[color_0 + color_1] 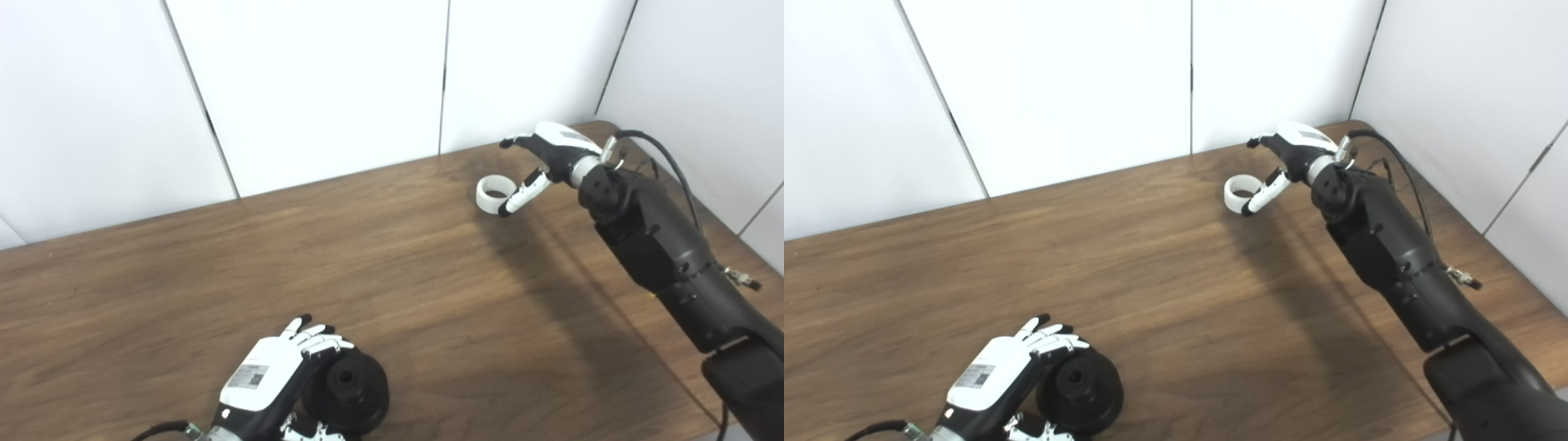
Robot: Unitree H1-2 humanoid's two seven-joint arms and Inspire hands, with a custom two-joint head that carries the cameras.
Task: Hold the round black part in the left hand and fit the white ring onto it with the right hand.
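You are looking down on a dark wooden desk [380,257] set against white wall panels [318,86]. Near the desk's front edge, toward its left corner, your left hand [269,373] is wrapping around the round black part [349,392], its fingers [315,340] curling over the top rim and its thumb pressing in from below, so the hand is clamped on that part. The part is sitting with its raised central hub and bore facing upward, and you cannot tell whether it is resting on the desk or lifted just off it. Far across the desk, close to the back edge and toward the right corner, the white ring [495,193] is lying flat on the wood. Your right hand [542,162] is reaching over from the right edge with its fingers spread apart and gripping nothing; one fingertip [506,210] is touching or nearly touching the ring's near rim, while another finger is pointing out above the ring. The two task pieces are lying well apart.
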